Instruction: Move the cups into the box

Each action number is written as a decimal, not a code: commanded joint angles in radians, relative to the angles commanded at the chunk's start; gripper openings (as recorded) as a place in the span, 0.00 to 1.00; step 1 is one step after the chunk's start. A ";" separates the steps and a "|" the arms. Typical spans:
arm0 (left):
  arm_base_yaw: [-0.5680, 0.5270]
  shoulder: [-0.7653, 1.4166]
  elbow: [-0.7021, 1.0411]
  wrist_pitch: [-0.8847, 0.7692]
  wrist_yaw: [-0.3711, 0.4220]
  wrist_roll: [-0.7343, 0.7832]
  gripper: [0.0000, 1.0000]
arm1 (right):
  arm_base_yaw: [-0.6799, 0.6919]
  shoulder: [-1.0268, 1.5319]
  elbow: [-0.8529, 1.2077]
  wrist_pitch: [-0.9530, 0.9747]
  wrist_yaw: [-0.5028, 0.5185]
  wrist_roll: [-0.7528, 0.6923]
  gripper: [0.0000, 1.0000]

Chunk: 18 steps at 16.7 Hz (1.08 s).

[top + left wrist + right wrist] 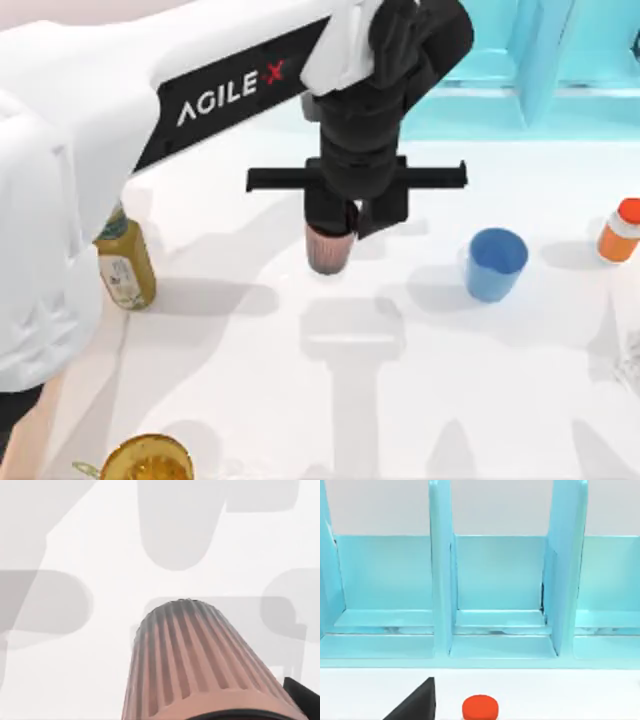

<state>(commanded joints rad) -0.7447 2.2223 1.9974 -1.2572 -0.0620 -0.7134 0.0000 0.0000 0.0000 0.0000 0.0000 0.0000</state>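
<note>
Left of the blue cup (495,263), the left gripper (345,222) grasps the ribbed pink cup (328,249) by its rim, probably so it can be lifted upright toward the box.

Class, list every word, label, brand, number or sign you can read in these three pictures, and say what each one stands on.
"AGILE X": white letters, the X red, on the black panel of the left arm in the top view.
Label on the amber bottle at the table's left edge: too blurred to read.
Both wrist views: no text.
</note>
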 joint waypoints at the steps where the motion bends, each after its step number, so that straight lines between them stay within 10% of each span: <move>1: 0.020 -0.045 -0.021 -0.020 0.001 0.021 0.00 | 0.000 0.000 0.000 0.000 0.000 0.000 1.00; 11: 0.084 -0.133 -0.089 -0.089 0.012 0.099 0.00 | 0.000 0.000 0.000 0.000 0.000 0.000 1.00; 18: 0.433 -0.400 -0.091 -0.119 0.018 0.509 0.00 | 0.000 0.000 0.000 0.000 0.000 0.000 1.00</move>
<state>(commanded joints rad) -0.3115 1.8222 1.9068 -1.3759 -0.0438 -0.2044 0.0000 0.0000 0.0000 0.0000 0.0000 0.0000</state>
